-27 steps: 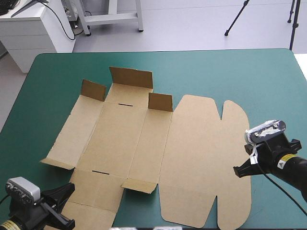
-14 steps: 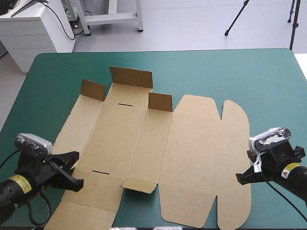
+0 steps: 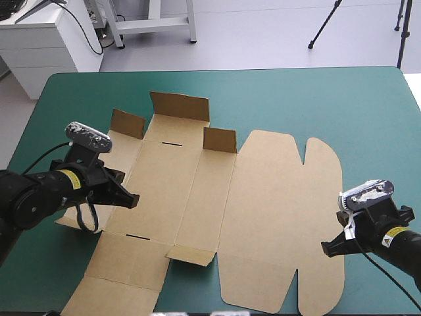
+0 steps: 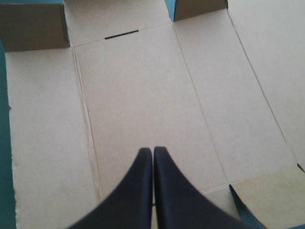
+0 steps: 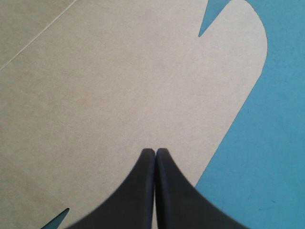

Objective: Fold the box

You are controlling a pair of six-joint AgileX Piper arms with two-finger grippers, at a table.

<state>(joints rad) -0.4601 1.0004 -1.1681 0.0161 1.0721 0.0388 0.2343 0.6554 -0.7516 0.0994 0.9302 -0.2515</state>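
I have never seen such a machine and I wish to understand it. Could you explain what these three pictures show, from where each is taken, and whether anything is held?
This is a robot with two arms at a table with a teal-green cover. The wide picture comes from a camera above and behind the robot. The other two come from a camera on each wrist, looking along that arm's black fingers. On the table lies the box, a cut sheet of brown board, mostly flat; three small flaps at its far side stand up. The left gripper is over the sheet's left part, the right gripper over its right edge. Both are shut, their fingers meeting in a point, and hold nothing.
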